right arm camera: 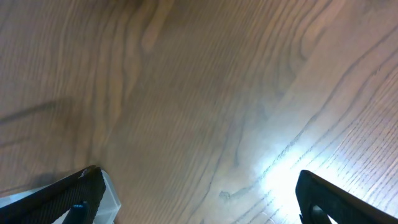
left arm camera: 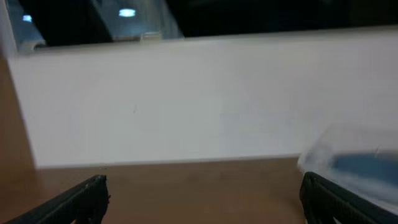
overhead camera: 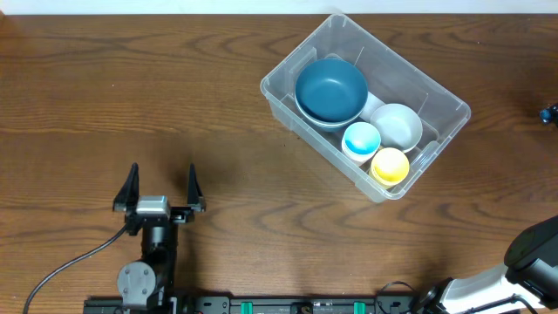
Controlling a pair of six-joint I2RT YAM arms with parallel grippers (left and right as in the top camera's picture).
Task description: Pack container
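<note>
The container (overhead camera: 445, 112) is a large clear plastic bin standing at an angle at the back right of the table. Inside it are a dark blue bowl (overhead camera: 330, 89), a white bowl (overhead camera: 398, 125), a white cup with a blue inside (overhead camera: 361, 139) and a yellow cup (overhead camera: 390, 165). My left gripper (overhead camera: 162, 179) is open and empty near the front left, well away from the bin. In the left wrist view the gripper (left arm camera: 202, 199) is open, and the bin (left arm camera: 354, 163) shows blurred at the right. My right gripper (right arm camera: 199, 199) is open over bare wood.
The table (overhead camera: 131, 87) is dark wood. A white wall (left arm camera: 186, 106) runs along its far edge. A black cable (overhead camera: 61, 270) trails from the left arm at the front left. The right arm's body (overhead camera: 532, 253) sits at the front right corner.
</note>
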